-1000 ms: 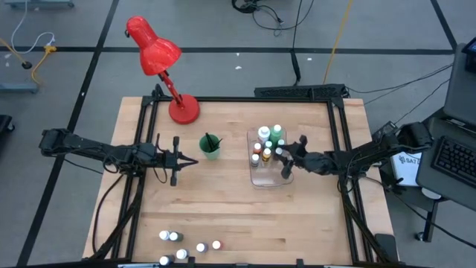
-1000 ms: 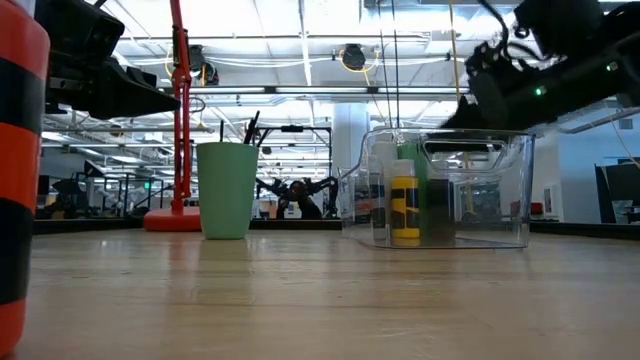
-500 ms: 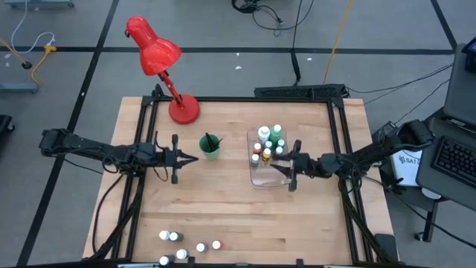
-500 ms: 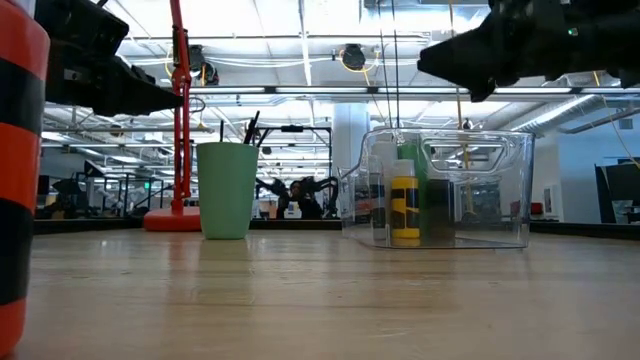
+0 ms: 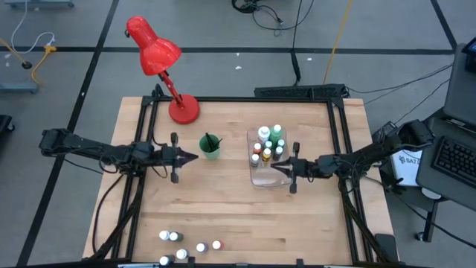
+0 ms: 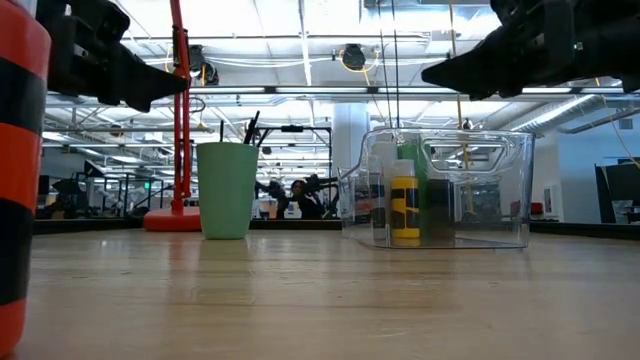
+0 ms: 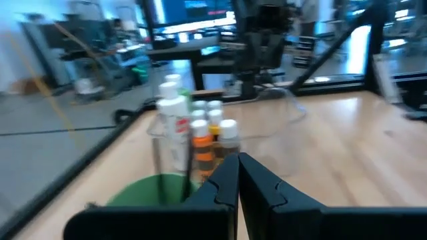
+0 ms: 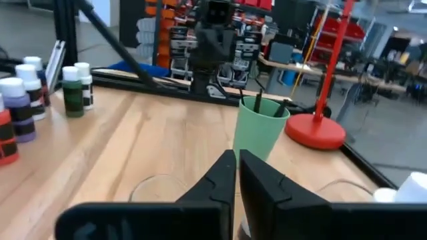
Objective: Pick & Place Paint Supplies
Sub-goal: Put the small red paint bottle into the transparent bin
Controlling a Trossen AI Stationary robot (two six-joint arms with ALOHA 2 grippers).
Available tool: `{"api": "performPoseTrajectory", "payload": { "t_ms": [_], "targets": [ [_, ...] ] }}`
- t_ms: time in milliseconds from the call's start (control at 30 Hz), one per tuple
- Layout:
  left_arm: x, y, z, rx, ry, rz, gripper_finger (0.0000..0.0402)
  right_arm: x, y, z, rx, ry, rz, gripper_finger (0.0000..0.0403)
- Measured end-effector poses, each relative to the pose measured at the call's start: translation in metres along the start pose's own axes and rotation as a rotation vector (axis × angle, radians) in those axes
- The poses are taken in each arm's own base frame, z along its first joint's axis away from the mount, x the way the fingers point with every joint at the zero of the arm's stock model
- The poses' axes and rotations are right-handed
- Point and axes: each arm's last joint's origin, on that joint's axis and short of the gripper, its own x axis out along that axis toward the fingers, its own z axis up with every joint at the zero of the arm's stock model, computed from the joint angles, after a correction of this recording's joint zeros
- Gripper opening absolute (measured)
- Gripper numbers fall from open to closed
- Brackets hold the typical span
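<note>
Several white-capped paint bottles (image 5: 266, 145) stand upright in a clear bin (image 5: 260, 179) right of the table's centre. A green cup (image 5: 210, 147) left of the bin holds dark-handled brushes (image 6: 250, 128). More loose bottles (image 5: 186, 249) stand at the near edge. My right gripper (image 5: 272, 167) is shut and level above the bin's near part, well over its rim in the low view (image 6: 428, 72), with nothing between its fingers (image 8: 235, 160). My left gripper (image 5: 196, 157) hovers shut just left of the cup, also with nothing in it.
A red desk lamp (image 5: 160, 59) has its base at the far left of the table. In the low view an orange and black bottle (image 6: 15, 180) stands very close to the camera. Bare wood lies between the cup, the bin and the loose bottles.
My right gripper has shut with nothing in it. It has risen from its downward tilt inside the bin to a level pose above it, with its tip now a little further toward the table's near edge. The bottles in the bin stay upright.
</note>
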Motion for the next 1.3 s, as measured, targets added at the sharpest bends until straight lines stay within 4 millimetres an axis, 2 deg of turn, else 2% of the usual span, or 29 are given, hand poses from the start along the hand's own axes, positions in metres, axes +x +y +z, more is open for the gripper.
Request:
{"api": "performPoseTrajectory", "payload": {
  "t_ms": [233,367,500,833,1300],
  "targets": [
    [-0.001,0.006,0.0,-0.02,0.019,0.212,0.0014,-0.011,-0.001,-0.009,-0.009,-0.08,0.084,0.0001],
    [-0.001,0.006,0.0,-0.015,0.02,0.214,0.0014,-0.019,-0.006,-0.007,0.027,-0.184,0.007,0.0001],
    [-0.001,0.006,0.0,0.002,0.023,0.216,0.0014,-0.024,-0.009,-0.014,0.038,-0.167,-0.066,0.0001],
    [-0.001,0.006,0.0,0.0,0.023,0.217,0.0015,-0.026,-0.008,-0.03,0.052,-0.074,-0.041,0.0001],
    [-0.001,0.006,0.0,0.0,0.024,0.217,0.0015,-0.026,-0.008,-0.029,0.016,-0.085,-0.045,0.0004]
  ]
}}
